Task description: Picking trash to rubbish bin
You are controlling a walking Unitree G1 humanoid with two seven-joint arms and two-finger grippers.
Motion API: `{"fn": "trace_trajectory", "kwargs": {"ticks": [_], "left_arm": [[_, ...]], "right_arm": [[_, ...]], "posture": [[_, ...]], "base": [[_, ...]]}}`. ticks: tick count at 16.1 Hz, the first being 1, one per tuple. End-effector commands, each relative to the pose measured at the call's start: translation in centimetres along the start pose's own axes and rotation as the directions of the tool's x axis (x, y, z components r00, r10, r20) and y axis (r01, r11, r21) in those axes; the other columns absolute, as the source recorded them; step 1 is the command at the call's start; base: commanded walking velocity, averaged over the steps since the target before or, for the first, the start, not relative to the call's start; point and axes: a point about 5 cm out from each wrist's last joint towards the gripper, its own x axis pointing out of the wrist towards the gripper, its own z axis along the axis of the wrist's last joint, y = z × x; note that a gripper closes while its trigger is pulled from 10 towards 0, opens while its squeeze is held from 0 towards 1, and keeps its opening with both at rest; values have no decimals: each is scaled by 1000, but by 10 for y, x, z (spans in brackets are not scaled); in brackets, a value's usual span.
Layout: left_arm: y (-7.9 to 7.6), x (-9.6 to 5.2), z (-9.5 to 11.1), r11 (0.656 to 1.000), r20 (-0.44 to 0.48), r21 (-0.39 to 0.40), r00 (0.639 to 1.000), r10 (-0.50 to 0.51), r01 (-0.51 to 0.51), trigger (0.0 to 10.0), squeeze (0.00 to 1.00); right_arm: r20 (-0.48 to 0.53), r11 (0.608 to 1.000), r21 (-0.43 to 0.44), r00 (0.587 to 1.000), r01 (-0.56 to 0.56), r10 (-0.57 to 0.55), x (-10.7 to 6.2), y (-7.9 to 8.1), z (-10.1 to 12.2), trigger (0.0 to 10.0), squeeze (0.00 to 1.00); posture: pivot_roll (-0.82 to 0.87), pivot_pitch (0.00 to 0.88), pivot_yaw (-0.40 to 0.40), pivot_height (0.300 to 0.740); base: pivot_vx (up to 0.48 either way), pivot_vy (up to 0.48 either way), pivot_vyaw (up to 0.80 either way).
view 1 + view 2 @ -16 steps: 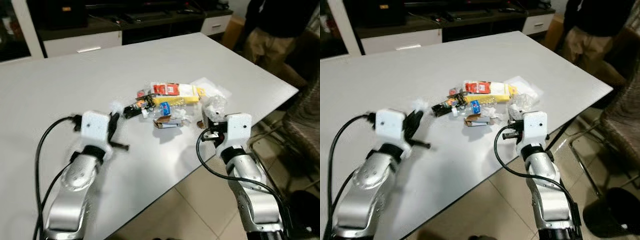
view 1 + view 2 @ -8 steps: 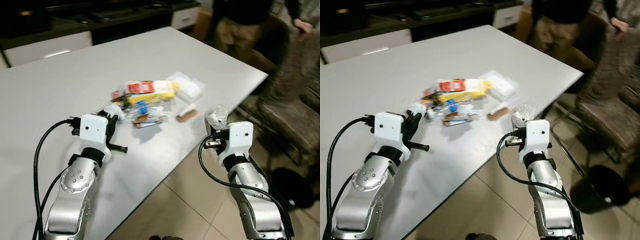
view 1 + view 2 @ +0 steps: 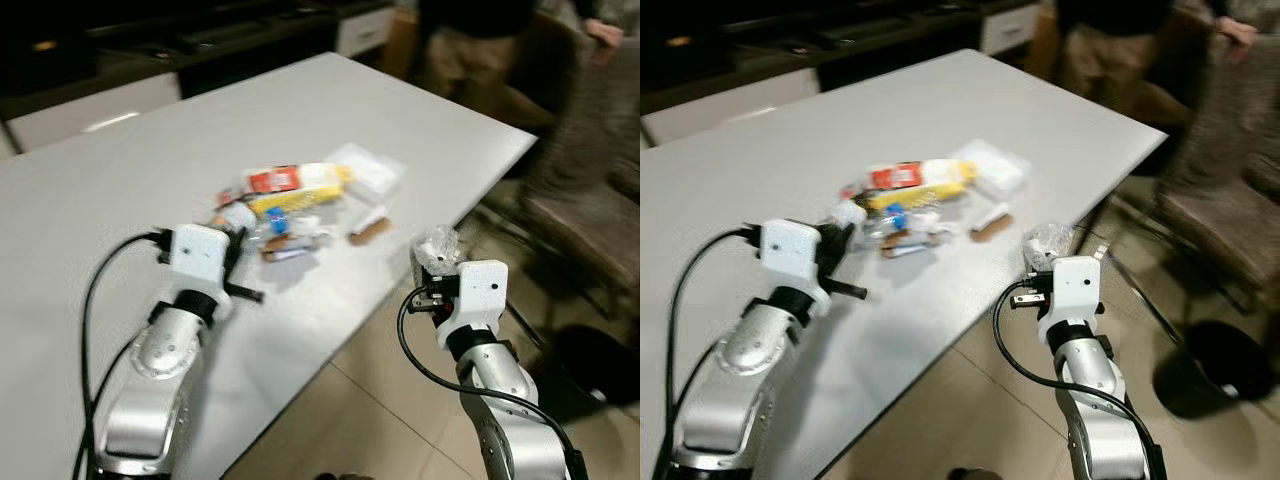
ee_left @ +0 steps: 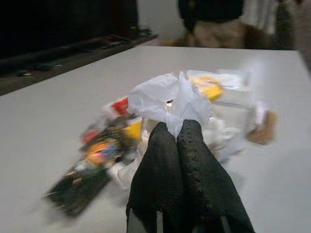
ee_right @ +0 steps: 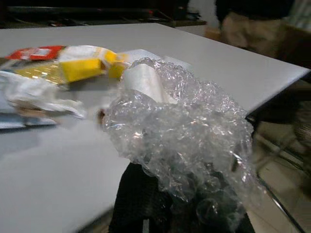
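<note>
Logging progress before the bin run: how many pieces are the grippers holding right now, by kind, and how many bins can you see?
Clear bubble wrap wad, in right gripper: 1
White crumpled paper, in left gripper: 1
Black rubbish bin on floor: 1
Total: 3

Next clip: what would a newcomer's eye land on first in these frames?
Probably the wad of bubble wrap pinched in the right gripper, held just off the white table's near edge, above the tiled floor. Next comes the pile of wrappers mid-table, with the left gripper at its near side, shut on a crumpled white tissue. A black rubbish bin stands on the floor to the right, and a person stands beyond the table's far corner.
</note>
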Motion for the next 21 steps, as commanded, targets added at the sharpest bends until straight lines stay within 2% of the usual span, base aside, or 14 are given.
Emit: {"fn": "trace_trajectory", "kwargs": {"ticks": [1, 6, 12, 15, 17, 21], "left_arm": [[-2, -1, -1, 1000, 1, 8, 1000, -5, 5, 10000, 0], [-4, -5, -4, 1000, -7, 4, 1000, 15, -15, 10000, 0], [-7, -8, -7, 1000, -11, 6, 1000, 18, -18, 10000, 0], [-9, -12, -9, 1000, -19, 7, 1000, 16, -15, 10000, 0], [-10, -12, -16, 999, -73, -49, 997, 0, -3, 10000, 0], [-9, -6, -16, 999, -73, -50, 997, -14, 10, 10000, 0]], "right_arm": [[-9, 1000, -24, 1000, -12, 12, -1, -1, 1, 10000, 0], [-71, 995, -70, 995, -75, 70, 0, 3, -5, 10000, 0], [-98, 992, -86, 992, -93, 84, -3, 2, -7, 10000, 0], [-134, 994, -71, 988, -81, 71, -9, 0, -17, 10000, 0], [-145, 996, -58, 988, -68, 59, -12, 1, -21, 10000, 0], [-149, 997, -51, 988, -53, 45, -14, 2, -23, 10000, 0]], "posture": [[-58, 0, -68, 740], [-60, 0, -96, 740], [-63, 0, -111, 740], [-70, 0, -118, 740], [-79, 0, -108, 740], [-83, 0, -93, 740]], "base": [[0, -371, 0], [0, -416, 0], [0, -417, 0], [0, -419, 0], [0, 0, 0], [0, 480, 0]]}}
